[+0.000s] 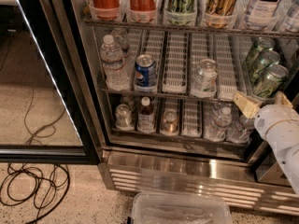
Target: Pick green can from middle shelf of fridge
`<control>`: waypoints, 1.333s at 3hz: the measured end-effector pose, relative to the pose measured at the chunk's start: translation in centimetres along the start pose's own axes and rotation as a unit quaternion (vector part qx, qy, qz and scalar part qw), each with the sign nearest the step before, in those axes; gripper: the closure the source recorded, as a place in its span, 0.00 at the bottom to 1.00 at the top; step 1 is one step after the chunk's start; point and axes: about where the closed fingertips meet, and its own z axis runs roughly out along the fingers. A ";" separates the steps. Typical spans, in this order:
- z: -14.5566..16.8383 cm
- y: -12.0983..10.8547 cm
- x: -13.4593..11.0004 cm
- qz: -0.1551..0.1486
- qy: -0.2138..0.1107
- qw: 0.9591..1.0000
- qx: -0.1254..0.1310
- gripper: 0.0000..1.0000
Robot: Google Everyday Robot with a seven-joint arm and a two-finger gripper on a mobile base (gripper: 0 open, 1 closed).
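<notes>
Three slim green cans stand in a row at the right end of the middle shelf [163, 93]; the front green can [271, 80] is nearest the shelf edge. My gripper [264, 101] is on a white arm at the right. It is open, with one beige fingertip [246, 104] to the left of and just below that can, and the other at the right. It holds nothing and sits in front of the shelf rail. The fridge [187, 169] stands with its black-framed glass door [51, 78] swung open to the left.
On the middle shelf are a water bottle [113, 62], a blue Pepsi can [145, 72] and a silver-white can [205, 77]. Tall cans fill the shelf above, small bottles and cans the shelf below. A clear plastic bin [180, 209] and cables [32, 183] lie on the floor.
</notes>
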 end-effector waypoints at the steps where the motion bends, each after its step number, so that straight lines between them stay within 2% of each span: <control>1: 0.4 -0.1 -0.3 -0.001 -0.013 1.000 0.007 0.23; 4: 1.9 -0.8 -1.8 -0.016 -0.050 0.998 0.027 0.22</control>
